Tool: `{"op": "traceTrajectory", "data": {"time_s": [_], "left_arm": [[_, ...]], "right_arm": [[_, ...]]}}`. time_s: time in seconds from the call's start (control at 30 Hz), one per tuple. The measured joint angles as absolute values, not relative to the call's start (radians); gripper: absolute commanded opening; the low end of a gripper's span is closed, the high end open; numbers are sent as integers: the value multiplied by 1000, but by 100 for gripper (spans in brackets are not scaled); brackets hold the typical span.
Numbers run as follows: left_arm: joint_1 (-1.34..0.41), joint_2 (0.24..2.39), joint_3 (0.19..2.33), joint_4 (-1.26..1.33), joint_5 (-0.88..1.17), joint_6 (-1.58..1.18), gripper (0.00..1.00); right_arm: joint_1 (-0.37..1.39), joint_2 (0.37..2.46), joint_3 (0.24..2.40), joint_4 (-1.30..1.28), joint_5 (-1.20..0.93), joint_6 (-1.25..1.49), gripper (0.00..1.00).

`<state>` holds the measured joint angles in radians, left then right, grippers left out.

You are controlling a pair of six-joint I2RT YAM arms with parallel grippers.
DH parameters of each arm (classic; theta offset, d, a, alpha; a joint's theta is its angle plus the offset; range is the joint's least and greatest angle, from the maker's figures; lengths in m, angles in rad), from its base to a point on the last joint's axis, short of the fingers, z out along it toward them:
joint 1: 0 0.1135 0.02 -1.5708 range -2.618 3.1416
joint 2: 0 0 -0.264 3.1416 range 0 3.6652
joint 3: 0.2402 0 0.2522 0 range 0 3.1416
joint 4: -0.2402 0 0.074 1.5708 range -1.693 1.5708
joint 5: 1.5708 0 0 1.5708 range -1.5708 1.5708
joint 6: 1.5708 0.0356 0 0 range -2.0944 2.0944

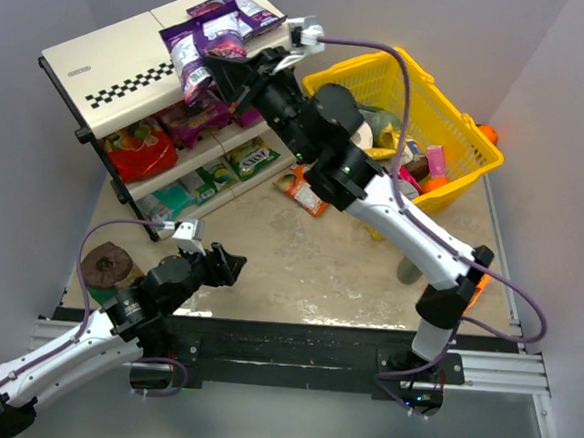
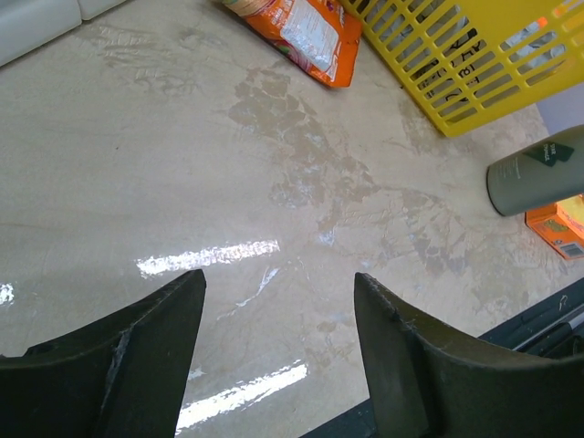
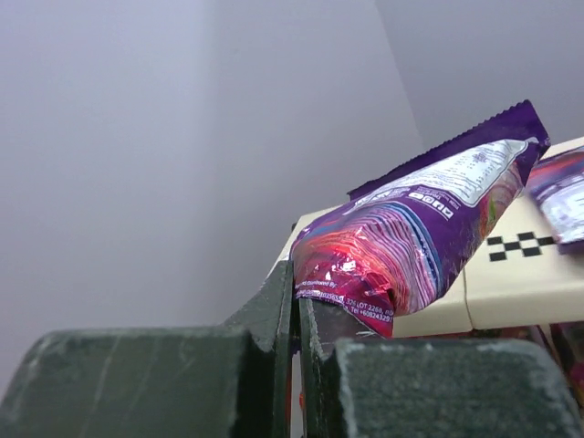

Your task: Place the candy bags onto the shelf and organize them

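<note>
While its bottom seam is pinched between the closed fingers of the right gripper (image 3: pixel 297 297), a purple candy bag (image 3: pixel 411 233) sits tilted at the front of the shelf (image 1: pixel 92 65). Its far end reaches over the cream top panel by the checkered strip (image 1: pixel 141 83), and whether it rests on the panel cannot be told. One further purple bag lies flat on the same top panel just behind it. On the middle tier are a red bag (image 1: pixel 137 148) and magenta bags (image 1: pixel 193 122). The lowest tier holds a green bag (image 1: pixel 251 159) and a teal bag (image 1: pixel 178 199). An orange bag (image 2: pixel 301 32) lies on the table (image 2: pixel 137 182) in front of the shelf, just beside the yellow mesh basket (image 2: pixel 456 73), which holds other packets. The left gripper (image 2: pixel 278 283) hovers low over bare tabletop at the near left, well apart from the shelf, its fingers spread and nothing between them. A grey bottle (image 2: pixel 538 169) and a small orange box (image 2: pixel 558 228) sit close together near the right arm's base. A round brown ring-shaped item (image 1: pixel 106 263) lies at the table's left edge beside the left arm.
</note>
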<state>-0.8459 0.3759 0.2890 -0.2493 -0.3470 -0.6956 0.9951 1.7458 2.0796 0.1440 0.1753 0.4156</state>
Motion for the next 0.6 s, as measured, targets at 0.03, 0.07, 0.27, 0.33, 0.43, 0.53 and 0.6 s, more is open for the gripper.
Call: {"op": "traceTrajectory", "data": {"time_s": [0.03, 0.07, 0.27, 0.33, 0.43, 0.53, 0.6], "left_arm": [[-846, 376, 289, -249, -345, -695, 72], [-846, 376, 289, -249, -344, -695, 72], [-846, 374, 289, -249, -344, -695, 73], [-846, 374, 289, -249, -343, -695, 73], [-846, 372, 289, -249, -343, -695, 73], [-846, 372, 289, -249, -343, -695, 73], [-846, 372, 289, -249, -343, -695, 73]], "right_arm": [[983, 1794, 2115, 153, 138, 417, 0], [975, 1833, 2138, 162, 114, 419, 0], [921, 2039, 2259, 204, -9, 496, 0], [900, 2082, 2273, 211, -24, 525, 0], [871, 2119, 2294, 222, -46, 568, 0], [851, 2127, 2309, 226, -49, 601, 0], [841, 2127, 2315, 228, -49, 619, 0]]}}
